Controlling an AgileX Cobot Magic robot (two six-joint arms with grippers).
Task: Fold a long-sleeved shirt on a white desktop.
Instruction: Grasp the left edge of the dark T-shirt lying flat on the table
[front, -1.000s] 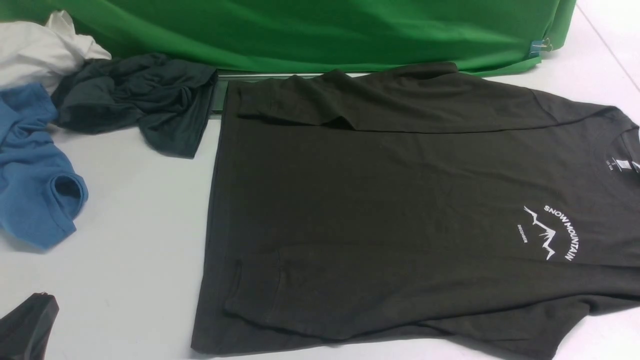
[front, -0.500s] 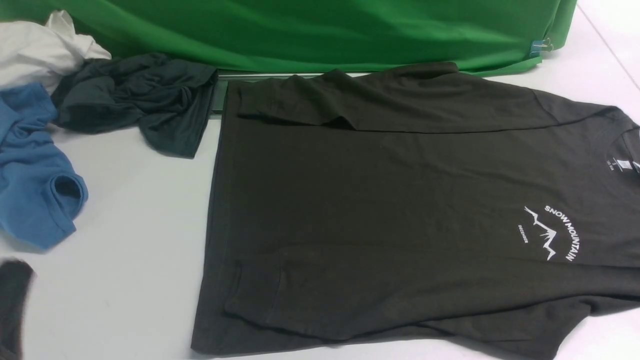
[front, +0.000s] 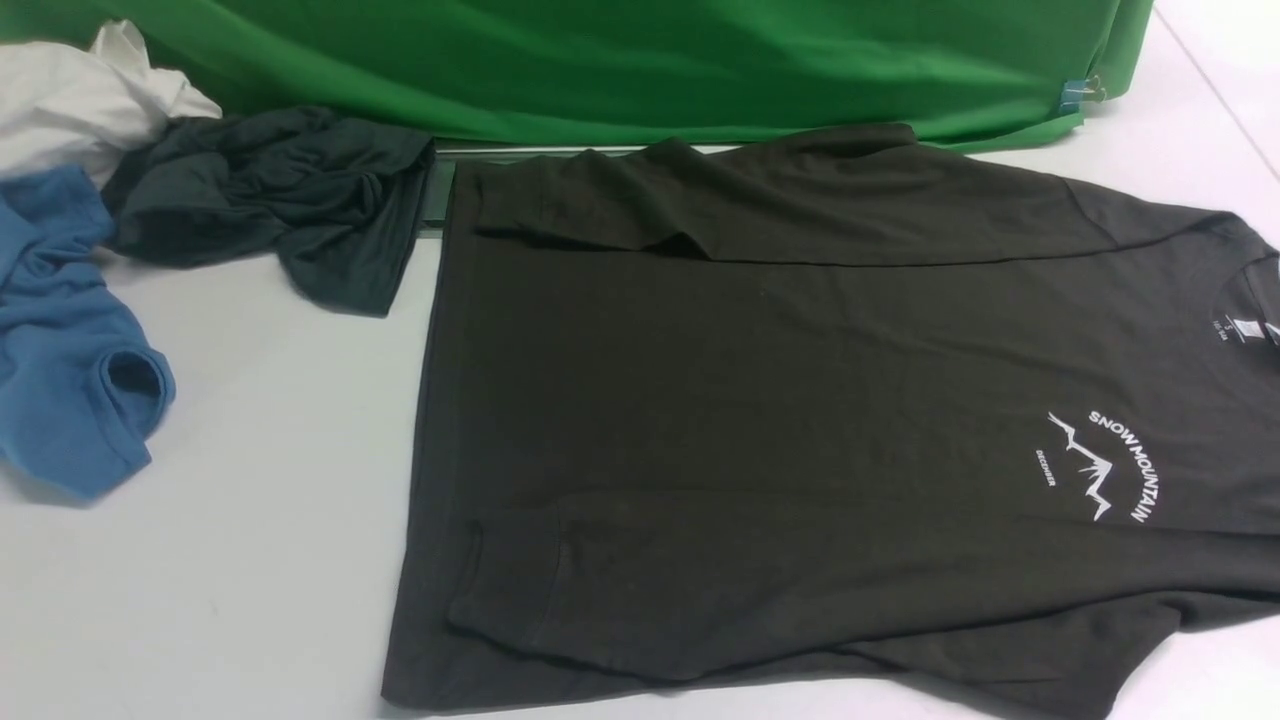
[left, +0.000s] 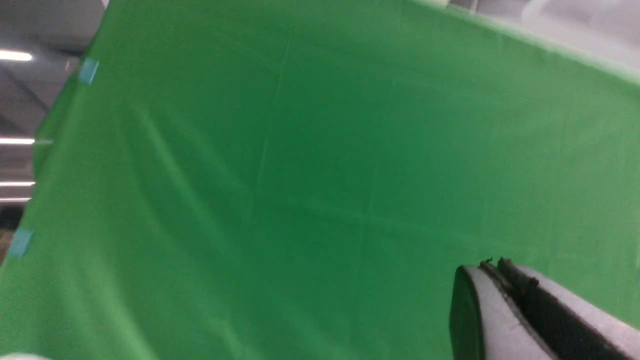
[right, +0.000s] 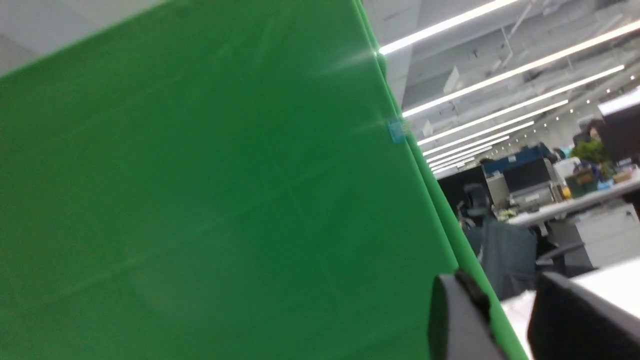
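The long-sleeved shirt (front: 800, 420) lies flat on the white desktop (front: 230, 520), collar to the right, hem to the left, both sleeves folded in over the body. Its white SNOW MOUNTAIN print (front: 1105, 465) faces up and the small neck label (front: 1242, 330) shows near the right edge. Neither arm appears in the front view. In the left wrist view my left gripper (left: 495, 267) points at the green backdrop with its pads pressed together and nothing between them. In the right wrist view my right gripper (right: 505, 300) stands open and empty, raised toward the backdrop's edge.
A dark teal-grey garment (front: 280, 200), a blue garment (front: 70, 350) and a white cloth (front: 80, 90) are heaped at the back left. The green cloth backdrop (front: 620, 60) runs along the far side. The silver-framed hatch (front: 440, 180) peeks out beside the shirt's far hem corner.
The dark left gripper at the bottom left corner of the front view has risen and moved out of that view. The shirt has not moved.
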